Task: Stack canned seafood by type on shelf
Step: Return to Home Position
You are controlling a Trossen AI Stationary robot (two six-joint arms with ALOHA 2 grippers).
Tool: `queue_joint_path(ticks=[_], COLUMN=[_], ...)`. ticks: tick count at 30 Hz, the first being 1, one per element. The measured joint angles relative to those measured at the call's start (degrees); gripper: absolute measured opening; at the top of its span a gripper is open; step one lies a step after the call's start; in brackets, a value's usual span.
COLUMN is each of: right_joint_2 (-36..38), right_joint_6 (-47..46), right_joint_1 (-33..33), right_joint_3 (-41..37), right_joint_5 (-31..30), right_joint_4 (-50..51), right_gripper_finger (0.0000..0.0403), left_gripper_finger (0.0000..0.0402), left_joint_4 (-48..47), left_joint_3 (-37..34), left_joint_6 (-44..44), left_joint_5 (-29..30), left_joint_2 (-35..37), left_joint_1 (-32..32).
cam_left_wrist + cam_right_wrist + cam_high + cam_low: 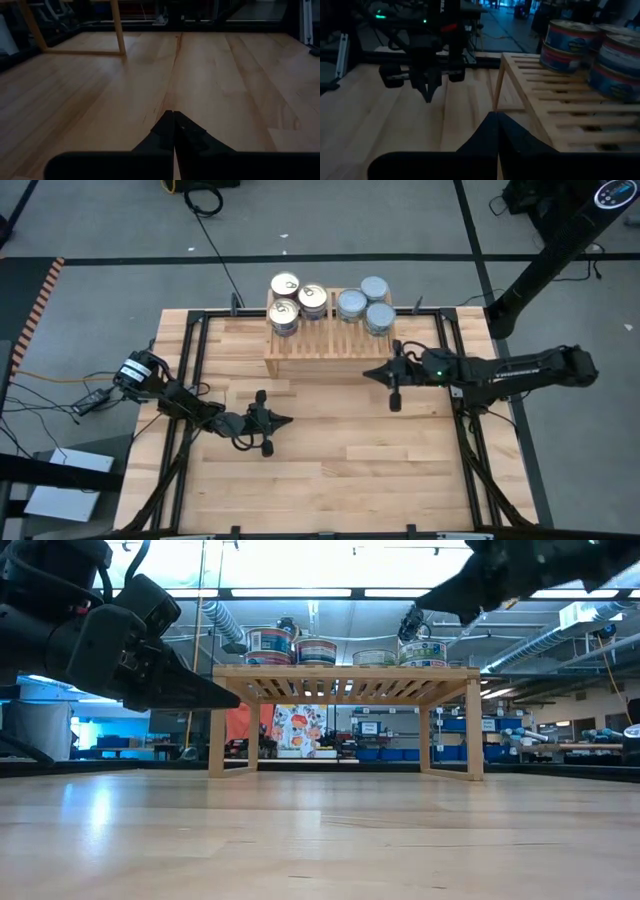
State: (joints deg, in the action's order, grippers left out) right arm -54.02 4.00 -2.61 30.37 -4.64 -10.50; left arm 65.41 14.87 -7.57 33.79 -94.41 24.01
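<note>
The light wooden shelf (325,338) stands at the table's far edge, its legs on the planks. Several tins of canned seafood rest on its slatted top: gold-topped ones (286,284) on the left half, silver-topped ones (352,304) on the right half. The right wrist view shows tins (568,36) stacked on one another. My left gripper (288,420) hovers shut over the table's left middle, pointing right, and holds nothing. My right gripper (366,374) is shut and holds nothing; it sits just in front of the shelf's near right side, pointing left (497,116).
Black frame rails (190,380) run along the table's left and right sides. Bare planks (350,470) spread across the near half of the table. Under the shelf (345,730) the space stands open between its legs.
</note>
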Motion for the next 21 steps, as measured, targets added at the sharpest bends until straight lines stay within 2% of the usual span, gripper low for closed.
queue_joint_path(ticks=[7, 21], right_joint_2=[7.51, 21.08], right_joint_6=[0.47, -0.66], right_joint_1=[0.0, -0.65], right_joint_3=[-8.8, -21.05], right_joint_5=[-0.18, -0.11], right_joint_4=[-4.51, -7.65], right_gripper_finger=[0.0007, 0.0008], left_gripper_finger=[0.0005, 0.0005], left_joint_4=[-0.02, 0.92], left_joint_3=[0.0, 0.0], left_joint_6=[-0.09, 1.29], left_joint_5=[0.01, 0.01], left_joint_2=[0.0, 0.0], left_joint_1=[0.0, 0.0])
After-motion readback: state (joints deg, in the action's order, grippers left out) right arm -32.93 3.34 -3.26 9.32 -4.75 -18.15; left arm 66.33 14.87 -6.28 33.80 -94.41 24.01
